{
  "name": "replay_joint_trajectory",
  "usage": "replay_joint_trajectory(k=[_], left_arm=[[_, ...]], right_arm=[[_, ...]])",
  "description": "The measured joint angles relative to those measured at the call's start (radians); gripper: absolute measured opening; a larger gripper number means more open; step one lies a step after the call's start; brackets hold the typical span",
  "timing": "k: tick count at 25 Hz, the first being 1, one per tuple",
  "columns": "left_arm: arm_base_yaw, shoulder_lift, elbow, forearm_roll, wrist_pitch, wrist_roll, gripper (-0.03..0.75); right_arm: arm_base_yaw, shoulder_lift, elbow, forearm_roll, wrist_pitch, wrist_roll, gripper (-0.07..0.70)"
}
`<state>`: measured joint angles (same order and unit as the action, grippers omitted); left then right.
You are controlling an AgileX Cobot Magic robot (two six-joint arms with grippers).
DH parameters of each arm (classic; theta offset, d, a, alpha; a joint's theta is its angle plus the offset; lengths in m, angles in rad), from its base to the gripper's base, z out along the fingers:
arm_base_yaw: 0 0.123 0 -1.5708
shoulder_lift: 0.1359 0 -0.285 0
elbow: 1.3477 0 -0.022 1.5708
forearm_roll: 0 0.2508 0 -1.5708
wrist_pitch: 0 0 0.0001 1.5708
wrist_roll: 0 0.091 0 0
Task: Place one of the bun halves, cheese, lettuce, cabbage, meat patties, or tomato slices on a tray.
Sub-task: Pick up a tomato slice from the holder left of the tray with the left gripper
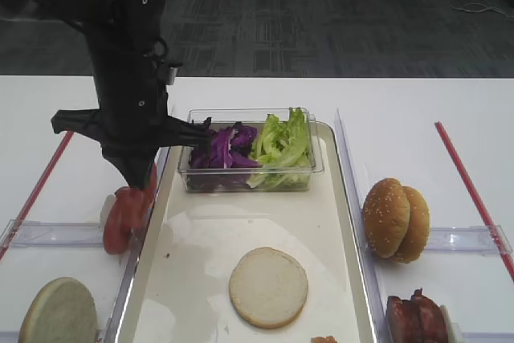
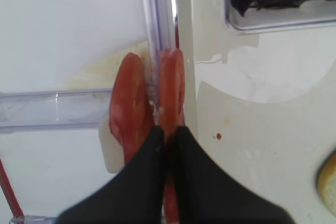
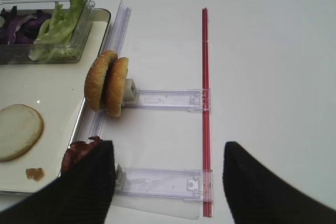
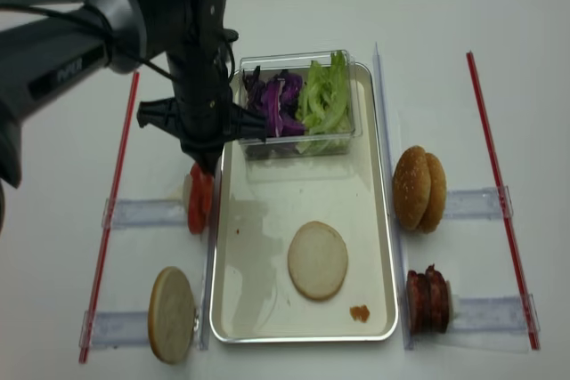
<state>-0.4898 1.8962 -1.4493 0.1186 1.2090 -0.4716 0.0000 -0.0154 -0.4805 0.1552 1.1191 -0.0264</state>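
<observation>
Tomato slices [image 2: 149, 106] stand on edge in a clear rack left of the tray [image 1: 337, 222]. Left end effector [image 2: 167, 129] is pinched shut on 1 slice, apparently the right one, ready for lifting. Right end effector [image 3: 168, 153] stands open, empty.

Your left arm [image 4: 71, 33] reaches in from the left edge of the overhead view, bends downward at the wrist [image 1: 132, 110], and points its left gripper [image 2: 167, 135] straight down, with the two black fingers [image 2: 149, 171] drawn together so that almost no gap shows between them in the left wrist view, pinching a tomato slice [image 2: 172, 85] between the tips. Your right gripper [image 3: 165, 156] appears only in its own wrist view, where its two dark fingers [image 3: 86, 187] stand wide apart with nothing between them, held above the table surface.
</observation>
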Motion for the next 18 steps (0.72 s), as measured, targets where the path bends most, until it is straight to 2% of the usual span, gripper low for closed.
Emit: replay_joint_trajectory(k=[12,18], left_arm=[[-0.001,-0.098,-0.027,0.026,0.007,0.006,0.045],[-0.002,-0.12,-0.027,-0.012,0.012,0.052,0.043]], right_arm=[[0.0,0.0,0.0,0.0,0.0,0.0,0.454],[0.0,0.0,0.0,0.0,0.0,0.0,0.454]])
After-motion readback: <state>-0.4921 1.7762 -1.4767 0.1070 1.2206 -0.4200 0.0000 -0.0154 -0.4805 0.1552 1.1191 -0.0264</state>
